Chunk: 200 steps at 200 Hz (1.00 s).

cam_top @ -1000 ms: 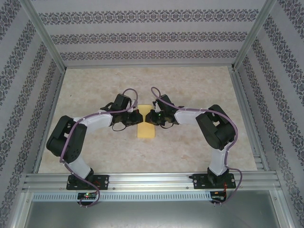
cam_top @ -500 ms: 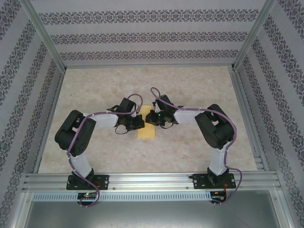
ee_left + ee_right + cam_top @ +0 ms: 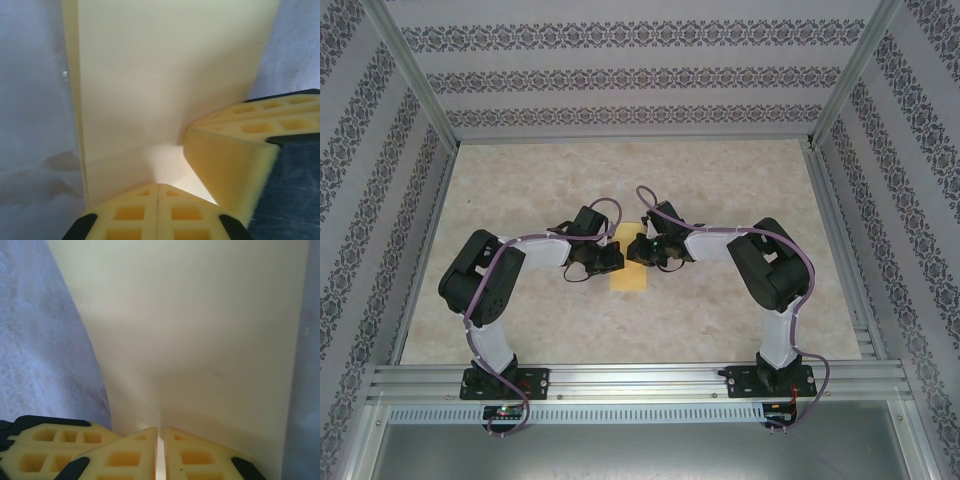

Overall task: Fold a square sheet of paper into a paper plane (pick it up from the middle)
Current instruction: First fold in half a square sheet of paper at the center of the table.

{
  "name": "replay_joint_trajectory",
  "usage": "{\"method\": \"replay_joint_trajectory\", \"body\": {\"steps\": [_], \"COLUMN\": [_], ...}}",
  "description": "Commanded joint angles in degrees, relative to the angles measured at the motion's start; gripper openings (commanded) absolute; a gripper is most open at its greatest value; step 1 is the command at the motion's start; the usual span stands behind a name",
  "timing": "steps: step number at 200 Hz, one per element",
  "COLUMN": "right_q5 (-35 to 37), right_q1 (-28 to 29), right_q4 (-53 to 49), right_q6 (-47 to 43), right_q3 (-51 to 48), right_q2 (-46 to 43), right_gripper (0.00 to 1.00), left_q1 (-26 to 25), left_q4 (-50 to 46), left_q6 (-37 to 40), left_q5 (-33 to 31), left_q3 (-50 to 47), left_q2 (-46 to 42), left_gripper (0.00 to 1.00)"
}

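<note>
The yellow sheet of paper [image 3: 629, 277] lies mid-table as a narrow upright rectangle, apparently folded in half. Both grippers meet over its upper middle. My left gripper [image 3: 617, 258] comes from the left and is shut, its tips [image 3: 158, 185] pinching the paper [image 3: 165, 75]. My right gripper [image 3: 633, 250] comes from the right. Its jaws [image 3: 160, 429] are slightly open around a raised ridge of the paper [image 3: 200, 315], pale yellow showing in the slit. The right fingers [image 3: 230, 155] stand close beside the left tips. No paper plane shape shows.
The marbled beige table [image 3: 720, 320] is framed by aluminium rails [image 3: 640, 380] in front and patterned walls [image 3: 620, 80] at the back and sides. Both elbows [image 3: 480, 280] [image 3: 775, 265] bulge outward. The paper's near end [image 3: 629, 285] lies flat.
The left arm has swung inward, its gripper lowering onto the paper. The right gripper barely moved. The paper stayed in place.
</note>
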Motion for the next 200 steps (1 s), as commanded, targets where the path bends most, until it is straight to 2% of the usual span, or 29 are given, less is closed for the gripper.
{"method": "replay_joint_trajectory", "body": {"steps": [1, 69, 118, 200], "right_q5": [0.53, -0.93, -4.77, -1.18], "right_q1": [-0.7, -1.83, -3.59, -8.76], "right_q4": [0.43, 2.39, 6.41, 9.9], "right_q6": [-0.46, 0.14, 0.27, 1.57], "right_q3": [0.95, 1.25, 2.3, 2.27], "right_q2": [0.32, 0.0, 2.49, 5.58], "right_gripper": [0.13, 0.13, 0.12, 0.12], "left_q1": [-0.56, -0.53, -0.57, -0.55], "left_q4": [-1.63, -4.38, -6.35, -8.81], "left_q6": [0.0, 0.81, 1.21, 1.26], "left_q5": [-1.4, -3.38, -3.9, -4.69], "left_q3": [1.36, 1.71, 1.57, 0.15], "left_q2": [0.99, 1.57, 2.42, 3.37], "left_gripper": [0.03, 0.03, 0.02, 0.01]}}
